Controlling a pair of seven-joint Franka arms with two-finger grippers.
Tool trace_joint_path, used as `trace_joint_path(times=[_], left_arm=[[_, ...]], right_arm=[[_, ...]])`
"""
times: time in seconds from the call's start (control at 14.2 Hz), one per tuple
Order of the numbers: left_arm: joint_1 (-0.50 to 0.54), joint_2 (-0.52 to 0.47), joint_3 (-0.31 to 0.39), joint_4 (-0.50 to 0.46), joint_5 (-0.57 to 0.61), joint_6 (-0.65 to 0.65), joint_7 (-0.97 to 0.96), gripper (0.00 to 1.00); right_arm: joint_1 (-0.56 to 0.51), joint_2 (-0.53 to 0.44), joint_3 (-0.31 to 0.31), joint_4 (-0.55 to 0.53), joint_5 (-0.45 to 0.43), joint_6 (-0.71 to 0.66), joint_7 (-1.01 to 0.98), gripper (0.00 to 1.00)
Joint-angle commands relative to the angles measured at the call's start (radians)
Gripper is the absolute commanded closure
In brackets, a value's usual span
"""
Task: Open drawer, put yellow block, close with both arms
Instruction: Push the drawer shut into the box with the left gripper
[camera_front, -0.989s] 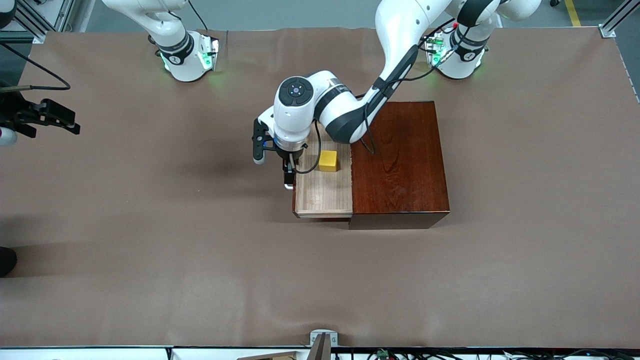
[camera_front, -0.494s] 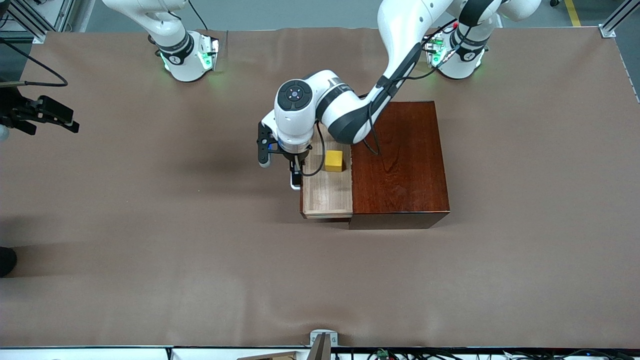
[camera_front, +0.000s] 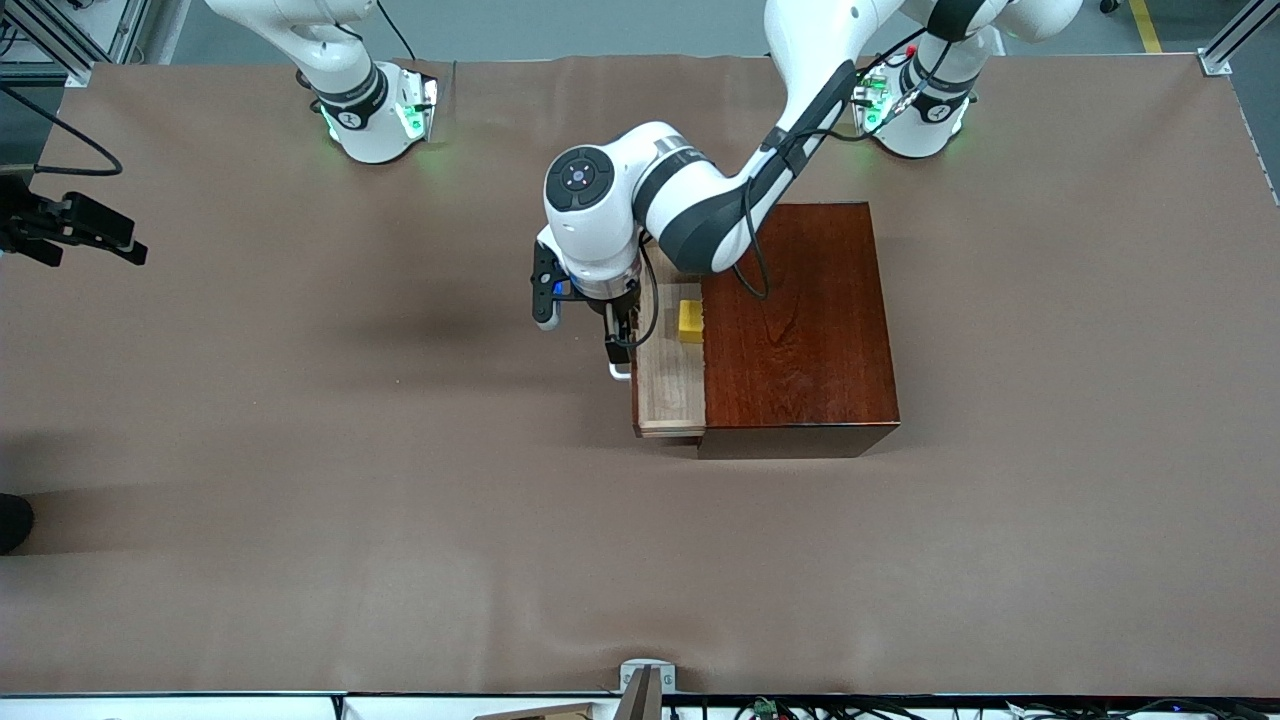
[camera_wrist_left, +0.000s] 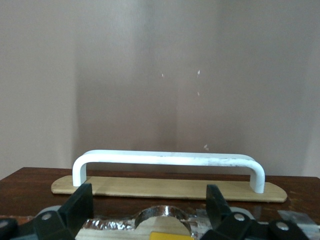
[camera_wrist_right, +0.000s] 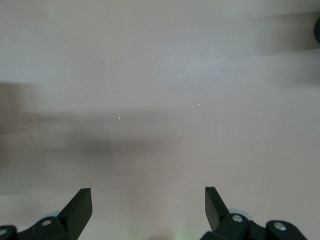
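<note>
Closing step in hand. The drawer (camera_front: 668, 395) stood partly out of the box (camera_front: 800, 320), projecting toward the right arm's end of the table, with only a narrow strip of pale tray showing. The block (camera_front: 690, 321) sat in the tray, right against the box's edge, so judged already placed.

Left gripper (camera_front: 619, 352) was down at the drawer front, by the white handle (camera_wrist_left: 167, 159). In the left wrist view its fingers (camera_wrist_left: 79, 200) stood wide apart, one toward each end of the handle, which lay just ahead of the tips. Nothing was gripped; whether the fingers touched the drawer front could not be told.

Right gripper (camera_front: 75, 228) waited at the table's edge on the right arm's end, well apart from the box. Its wrist view showed wide-spread fingers (camera_wrist_right: 80, 205) over bare table (camera_wrist_right: 160, 100), holding nothing.

Judgement: the remaining work is the last stretch of the push. The next move calls for a straight push along the slide, square to the front, until it sits flush. A skewed push could jam the tray or shift the box. The right arm has yet to come in if both arms are to share the closing.
</note>
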Motion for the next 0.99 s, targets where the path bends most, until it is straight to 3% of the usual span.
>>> trace_joint_path(times=[0.0, 0.28, 0.92], left_arm=[[-0.005, -0.025, 0.013, -0.015, 0.036, -0.043, -0.002, 0.0], [-0.005, -0.02, 0.013, -0.018, 0.071, -0.054, -0.004, 0.0], [-0.003, -0.016, 0.019, -0.025, 0.184, -0.258, -0.071, 0.0]], right_arm=[[-0.028, -0.019, 0.007, 0.008, 0.009, 0.001, 0.011, 0.0], [-0.03, -0.021, 0.01, 0.013, 0.011, -0.008, 0.015, 0.0], [-0.002, -0.016, 0.015, 0.01, -0.007, -0.025, 0.057, 0.0]])
